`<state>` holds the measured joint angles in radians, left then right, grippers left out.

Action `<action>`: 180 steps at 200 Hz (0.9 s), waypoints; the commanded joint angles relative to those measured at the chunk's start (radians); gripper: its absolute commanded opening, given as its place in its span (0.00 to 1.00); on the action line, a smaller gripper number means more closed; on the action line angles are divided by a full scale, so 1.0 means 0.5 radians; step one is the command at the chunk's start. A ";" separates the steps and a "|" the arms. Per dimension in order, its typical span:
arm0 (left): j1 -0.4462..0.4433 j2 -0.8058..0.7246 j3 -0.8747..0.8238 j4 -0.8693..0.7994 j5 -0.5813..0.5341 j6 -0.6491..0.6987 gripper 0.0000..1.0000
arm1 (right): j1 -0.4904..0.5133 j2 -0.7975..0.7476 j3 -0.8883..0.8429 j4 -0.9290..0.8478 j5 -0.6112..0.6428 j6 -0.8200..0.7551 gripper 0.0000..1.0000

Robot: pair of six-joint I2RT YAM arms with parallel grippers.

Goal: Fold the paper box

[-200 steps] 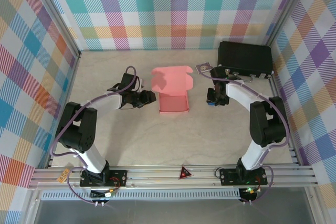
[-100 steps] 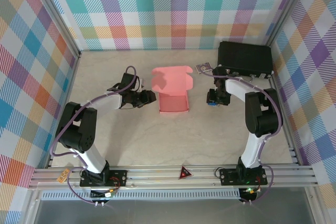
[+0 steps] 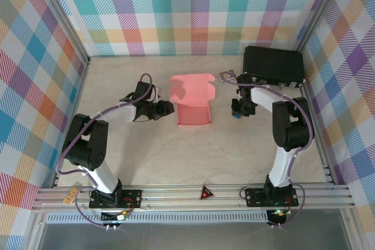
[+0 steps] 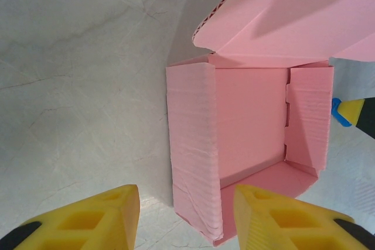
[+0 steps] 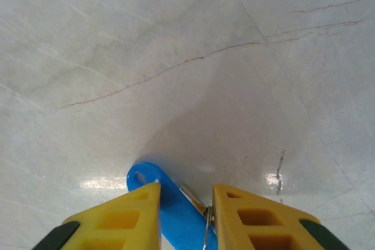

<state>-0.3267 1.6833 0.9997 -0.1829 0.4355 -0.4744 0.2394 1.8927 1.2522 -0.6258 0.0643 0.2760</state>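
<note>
Marbled table point(image 3: 176, 156). Black case point(image 3: 273, 65) in far right corner. Pink paper box point(image 3: 193, 109) mid-table, lid flap up, tray open. Left gripper point(image 3: 169, 109) released, just beside box's left wall. Right gripper point(image 5: 186, 194) straddles blue tag point(image 5: 170, 209); grip unclear.

We see the left arm point(image 3: 94, 144) rise from its base at the near edge, fold at the elbow and stretch its forearm inward. The left claw point(image 3: 166, 110) slants down and points to the right. Its yellow fingers point(image 4: 99, 218) stand well apart. The right arm point(image 3: 287, 127) stands taller, with its elbow high and its forearm angled away and inward. The right claw point(image 3: 236, 109) points steeply down. Its finger pads point(image 5: 123, 218) stand a narrow gap apart, and we cannot tell whether they press on anything.
</note>
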 commanded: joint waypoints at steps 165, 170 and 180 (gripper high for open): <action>-0.021 -0.075 0.053 -0.036 0.001 0.021 0.45 | 0.000 -0.604 -0.164 -0.056 -0.057 0.041 0.00; -0.021 -0.077 0.055 -0.036 -0.002 0.021 0.45 | 0.000 -0.632 -0.158 -0.056 -0.081 0.035 0.00; -0.021 -0.085 0.056 -0.036 -0.006 0.020 0.45 | 0.000 -0.683 -0.133 -0.066 -0.133 0.020 0.00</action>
<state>-0.3267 1.6833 0.9997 -0.1829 0.4351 -0.4744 0.2394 1.6260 1.1606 -0.6472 0.0666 0.2977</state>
